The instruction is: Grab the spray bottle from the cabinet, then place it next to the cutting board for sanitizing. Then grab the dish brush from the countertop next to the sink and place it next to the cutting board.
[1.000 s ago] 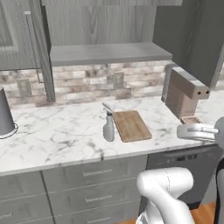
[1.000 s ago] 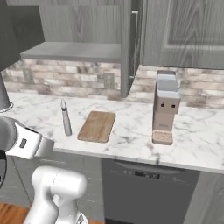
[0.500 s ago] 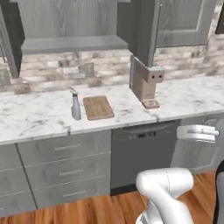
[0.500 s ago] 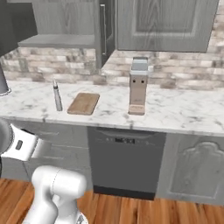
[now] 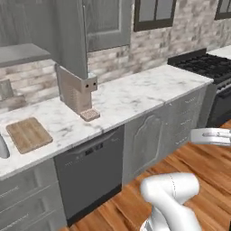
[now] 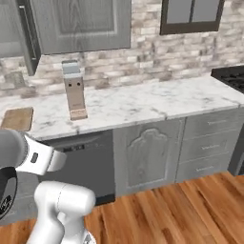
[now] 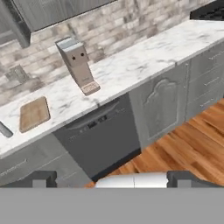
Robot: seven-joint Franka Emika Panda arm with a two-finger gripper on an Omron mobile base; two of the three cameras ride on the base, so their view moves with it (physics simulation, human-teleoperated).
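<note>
countertop [image 5: 135,92] | cutting board [image 5: 28,134] flat | spray bottle [image 5: 2,147] beside it

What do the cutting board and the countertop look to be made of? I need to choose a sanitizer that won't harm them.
The cutting board looks like light-brown wood with a matte finish; faint grain lines show. The countertop looks like white marble or a marble-look slab, smooth, with grey veining and a thick pale edge. Being rendered, neither can be confirmed.

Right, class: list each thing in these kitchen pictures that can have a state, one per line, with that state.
gripper: open, holding nothing
cutting board: lying flat on the countertop, nothing on it
spray bottle: on the countertop beside the cutting board, cut off by the picture's edge
cabinet: door open
</note>
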